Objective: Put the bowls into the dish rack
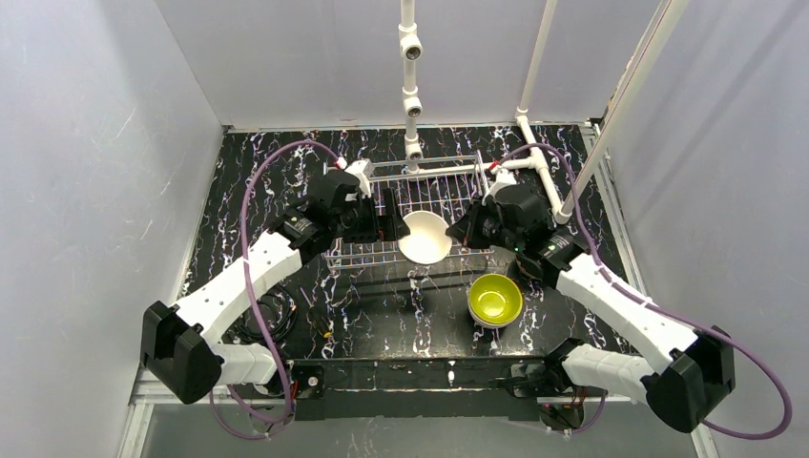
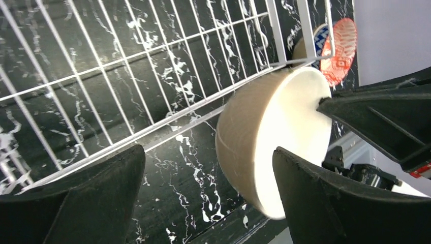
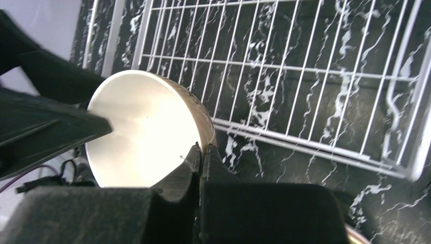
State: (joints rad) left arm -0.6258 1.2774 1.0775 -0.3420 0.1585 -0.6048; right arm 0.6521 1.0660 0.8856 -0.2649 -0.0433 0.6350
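Observation:
A beige-brown bowl (image 1: 425, 237) with a white inside is held on its side at the front rim of the white-wire dish rack (image 1: 434, 191). My right gripper (image 1: 458, 229) is shut on its wall, one finger inside and one outside, as the right wrist view (image 3: 202, 150) shows on the bowl (image 3: 142, 137). My left gripper (image 1: 394, 227) is open; in the left wrist view (image 2: 207, 152) its fingers stand wide on either side of the bowl (image 2: 244, 137). The rack (image 2: 152, 127) holds no bowls in its visible part. A yellow-green bowl (image 1: 494, 298) stands upright on the table, front right.
A white pipe frame (image 1: 410, 95) rises behind the rack, with another pipe slanting at the right. Past the rack's corner in the left wrist view lie a blue-patterned bowl (image 2: 319, 38) and a red-patterned one (image 2: 343, 51). Grey walls close in both sides.

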